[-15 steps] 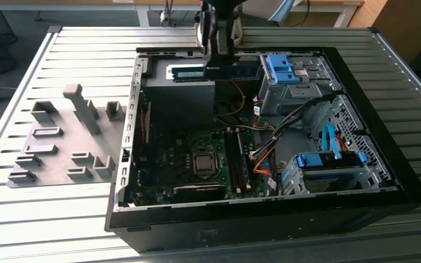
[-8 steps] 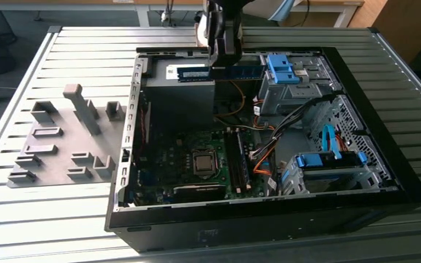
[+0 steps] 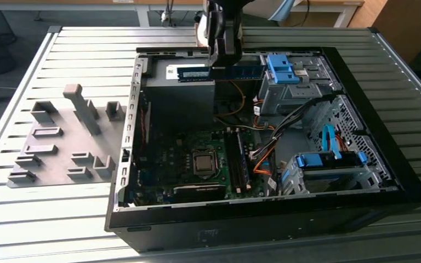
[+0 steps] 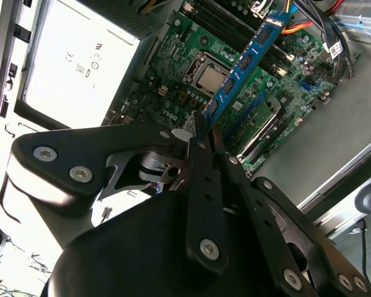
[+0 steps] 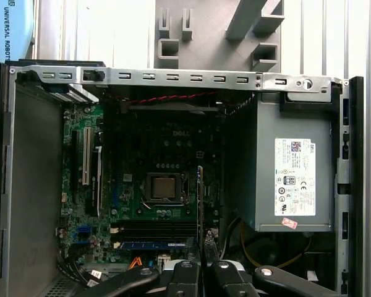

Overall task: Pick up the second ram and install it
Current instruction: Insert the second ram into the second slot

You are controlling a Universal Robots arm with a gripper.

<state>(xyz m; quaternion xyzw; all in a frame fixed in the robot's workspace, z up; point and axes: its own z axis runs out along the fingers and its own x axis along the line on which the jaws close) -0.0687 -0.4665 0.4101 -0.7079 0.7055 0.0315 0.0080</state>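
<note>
Clamping thin flat blue second ram (image 4: 242, 62), black gripper (image 4: 203, 127) pinched tight around it, above chip-studded green motherboard (image 4: 173, 77)

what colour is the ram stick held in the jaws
The second ram is a blue board with small dark chips, clearest in the second wrist view.

A slatted metal table (image 3: 86, 49) carries an open computer case (image 3: 269, 233) beside a grey fixture plate (image 3: 53, 145).
</note>
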